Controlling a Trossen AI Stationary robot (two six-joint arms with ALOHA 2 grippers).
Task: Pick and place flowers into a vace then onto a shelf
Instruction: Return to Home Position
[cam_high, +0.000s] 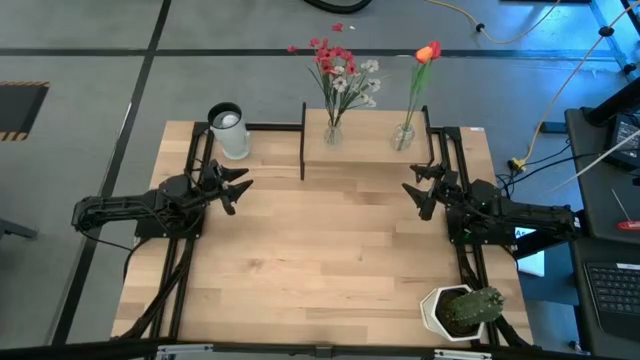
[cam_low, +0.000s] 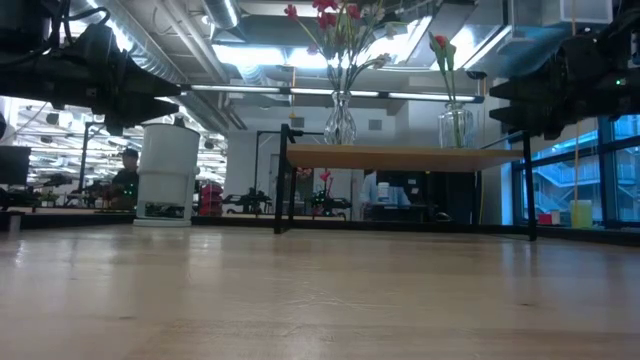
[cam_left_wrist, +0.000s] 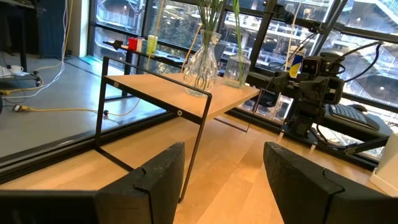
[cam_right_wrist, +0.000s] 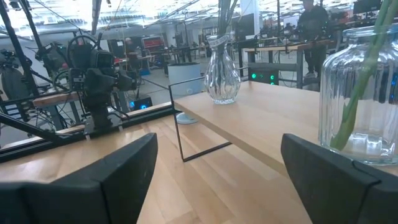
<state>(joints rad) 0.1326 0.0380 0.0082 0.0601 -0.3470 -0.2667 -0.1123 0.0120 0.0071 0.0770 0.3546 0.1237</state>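
- Hovering above the left side of the worktop (cam_high: 320, 270), the left end effector (cam_high: 238, 193) points toward the middle. Its two fingers (cam_left_wrist: 158, 180) are spread apart with nothing between them.
- A white cylindrical container (cam_high: 229, 131) with a dark rim stands at the far left corner, just beside the shelf's left end. No writing on it can be made out.
- Beyond the worktop in the low view, a person (cam_low: 126, 172) shows small and blurred in the room.
- The shelf (cam_high: 365, 152), a light-wood board on black frame legs, stands at the middle of the far edge.
- On its left part stands a narrow-necked glass vase (cam_high: 333, 133) holding the red and white blossom sprigs (cam_high: 340, 68).
- On its right part, apart from the vase, a glass jar (cam_high: 404, 136) holds a single orange tulip (cam_high: 428, 51).
- In the low view the sprigs' tops are cut off by the upper edge. In the right wrist view the jar is cut off at the side, and only a green stem shows inside.
- The right end effector (cam_high: 415, 197) hovers above the right side, pointing toward the middle, its fingers (cam_right_wrist: 336, 180) apart and empty.
- A blue-and-yellow label (cam_left_wrist: 297, 64) shows by the right arm in the left wrist view, its writing too small to read.
- A green cactus in a white pot (cam_high: 462, 310) stands at the near right corner.
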